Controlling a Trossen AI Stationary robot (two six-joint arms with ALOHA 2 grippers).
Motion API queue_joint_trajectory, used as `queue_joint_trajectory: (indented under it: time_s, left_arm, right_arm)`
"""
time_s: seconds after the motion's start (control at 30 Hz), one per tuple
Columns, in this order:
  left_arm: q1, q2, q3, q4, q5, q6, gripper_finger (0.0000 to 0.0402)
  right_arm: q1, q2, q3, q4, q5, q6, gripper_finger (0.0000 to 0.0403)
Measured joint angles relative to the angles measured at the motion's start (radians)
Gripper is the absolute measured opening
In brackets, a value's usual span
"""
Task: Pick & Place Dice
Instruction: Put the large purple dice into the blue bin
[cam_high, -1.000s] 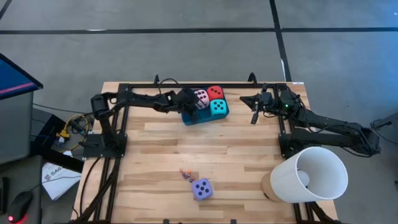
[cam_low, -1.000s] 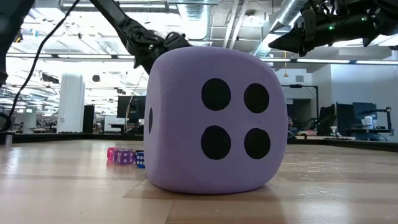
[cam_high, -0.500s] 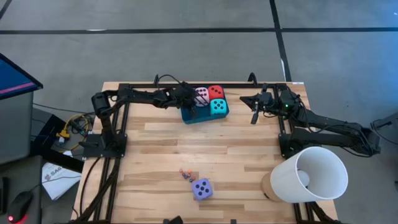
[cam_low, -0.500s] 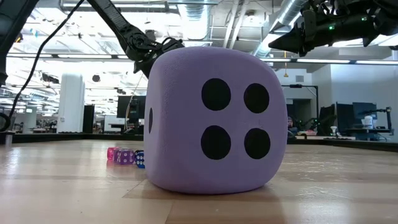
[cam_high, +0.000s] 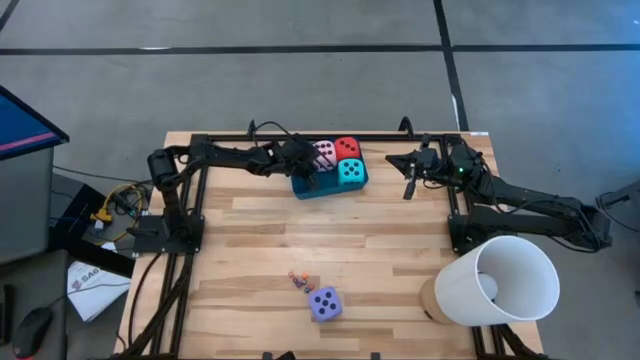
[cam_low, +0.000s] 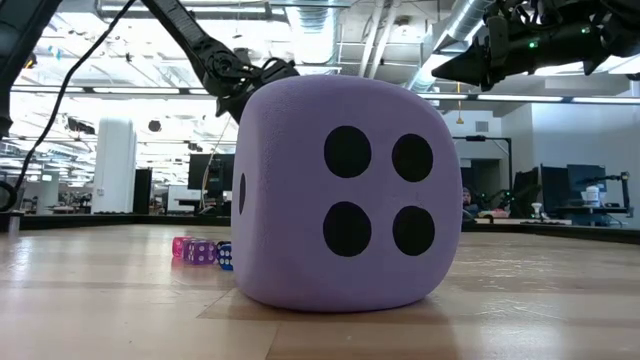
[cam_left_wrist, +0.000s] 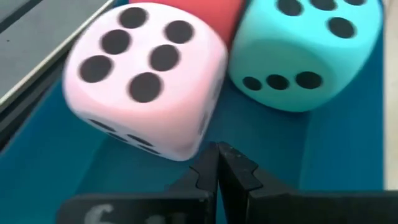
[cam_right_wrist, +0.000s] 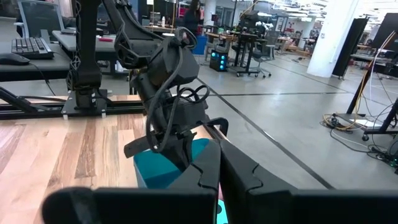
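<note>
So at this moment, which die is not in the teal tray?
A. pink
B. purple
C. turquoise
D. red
B: the purple die sits alone on the wooden table near its front edge, while the red die, pink die and turquoise die sit in the teal tray at the back.

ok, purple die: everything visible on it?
The purple die is a soft-looking lavender cube with rounded corners and dark pips. It sits alone on the wooden table near the front edge, five pips up, four facing the low camera. A few tiny dice lie close beside it. No gripper is near it.
</note>
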Motion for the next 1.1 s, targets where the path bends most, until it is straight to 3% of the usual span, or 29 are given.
queue_joint_trajectory:
  time_s: [0.27,0.7,1.1]
  left_arm:
    - [-0.048,-0.019,0.002,0.013,0.001,0.002,0.0]
    - [-0.095,-0.231,0.001,-0.023,0.001,0.003,0.0]
    - [-0.19,-0.349,-0.025,-0.071,0.001,0.003,0.0]
  right_arm:
    - [0.0,0.0,0.0,0.0,0.0,0.0,0.0]
    - [0.0,0.0,0.0,-0.004,0.0,0.0,0.0]
    - [0.001,0.0,0.0,-0.004,-0.001,0.0,0.0]
